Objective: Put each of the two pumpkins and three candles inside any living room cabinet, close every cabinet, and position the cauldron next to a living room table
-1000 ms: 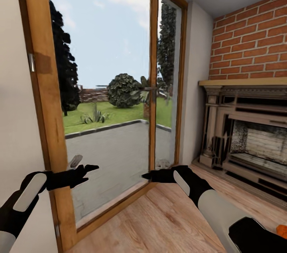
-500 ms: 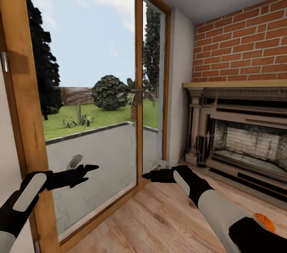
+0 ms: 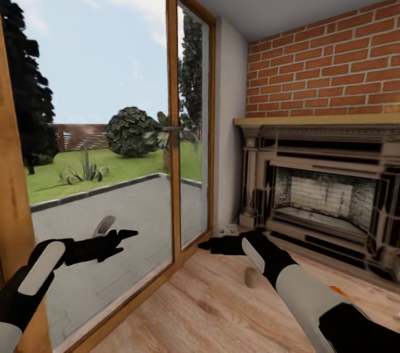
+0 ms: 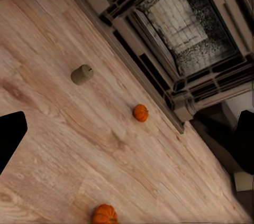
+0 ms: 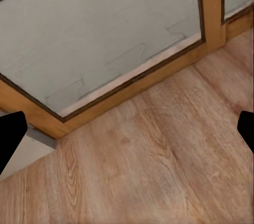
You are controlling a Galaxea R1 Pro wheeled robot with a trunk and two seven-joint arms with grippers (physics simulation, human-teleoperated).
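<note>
A tan candle [image 3: 251,278] lies on the wooden floor just beside my right forearm, and it also appears as a candle [image 4: 82,74] in the left wrist view. A sliver of an orange pumpkin [image 3: 337,289] peeks from behind my right arm. The left wrist view has one pumpkin [image 4: 140,112] near the fireplace base and another pumpkin [image 4: 104,214] closer in. My left gripper [image 3: 118,230] and right gripper [image 3: 210,244] hover open and empty above the floor. The cabinet and the cauldron are out of view.
A tall wood-framed glass door [image 3: 173,136] to a patio stands at the left. A dark ornate fireplace [image 3: 322,197] under a brick wall [image 3: 333,69] lines the right. Wooden floor [image 3: 222,314] stretches between them.
The camera has swung to the right, so the glass door slid left and more fireplace shows. The candle came into view. Both arms keep the same pose.
</note>
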